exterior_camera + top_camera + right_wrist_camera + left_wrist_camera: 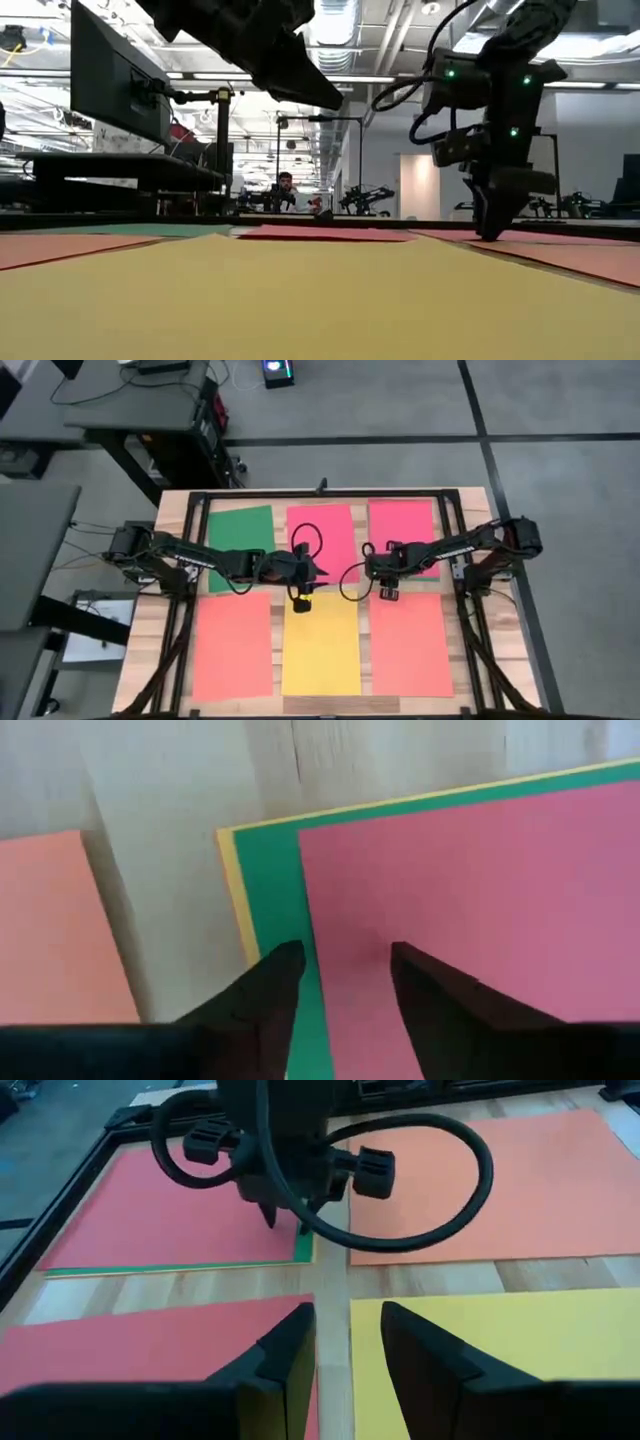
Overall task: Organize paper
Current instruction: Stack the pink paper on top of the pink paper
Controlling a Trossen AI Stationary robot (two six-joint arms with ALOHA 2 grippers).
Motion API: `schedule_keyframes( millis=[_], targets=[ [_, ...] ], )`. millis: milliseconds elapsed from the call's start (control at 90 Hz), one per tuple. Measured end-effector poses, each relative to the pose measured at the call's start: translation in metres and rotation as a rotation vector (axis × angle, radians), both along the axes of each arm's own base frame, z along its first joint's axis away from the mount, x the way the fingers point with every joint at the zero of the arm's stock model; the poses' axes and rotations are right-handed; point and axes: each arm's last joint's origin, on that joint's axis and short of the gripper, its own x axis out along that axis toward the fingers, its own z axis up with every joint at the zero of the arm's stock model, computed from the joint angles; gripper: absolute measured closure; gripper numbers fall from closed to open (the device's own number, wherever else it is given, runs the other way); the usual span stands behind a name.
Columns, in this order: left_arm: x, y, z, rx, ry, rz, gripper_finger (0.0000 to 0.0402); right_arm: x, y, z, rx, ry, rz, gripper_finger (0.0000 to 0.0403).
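Observation:
Six places of paper lie flat on the wooden table: a green sheet (240,535), a pink-red sheet (322,525) and a stack (405,525) along the far side, then an orange sheet (233,645), a yellow sheet (322,650) and another orange sheet (410,645) near. The stack shows a pink-red top sheet (480,920) over a green one (275,890) and a yellow one (228,870). My right gripper (345,960) is open and points down at the stack's near left corner. My left gripper (345,1340) hovers open, tilted downward, over the gap between the middle pink-red and yellow sheets. My right gripper points straight down with its open fingers on either side of the pink-red top sheet's near edge (305,910), close to the stack's near left corner (303,1248). Whether the fingertips touch the paper, I cannot tell.
A black frame (320,493) runs round the table's edges. Cable loops hang from both wrists (305,538) (450,1190). Bare wood strips (335,1280) separate the sheets. In the low view a person (287,185) sits far behind the table.

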Motion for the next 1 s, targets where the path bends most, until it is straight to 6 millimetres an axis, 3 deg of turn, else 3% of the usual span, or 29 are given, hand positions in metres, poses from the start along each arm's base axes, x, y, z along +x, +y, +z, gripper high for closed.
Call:
schedule_keyframes(
  millis=[267,678,1000],
  targets=[
    [0.000,0.000,0.000,0.004,0.003,-0.002,0.0299,-0.001,0.000,0.001,-0.070,0.018,-0.011,0.0249],
    [0.000,0.000,0.000,0.007,0.004,-0.003,0.0299,0.010,-0.002,0.020,-0.209,0.022,-0.014,0.0264],
    [0.000,0.000,0.000,0.006,0.004,-0.003,0.0299,0.005,-0.009,0.022,-0.318,0.075,-0.051,0.0265]
  ],
)
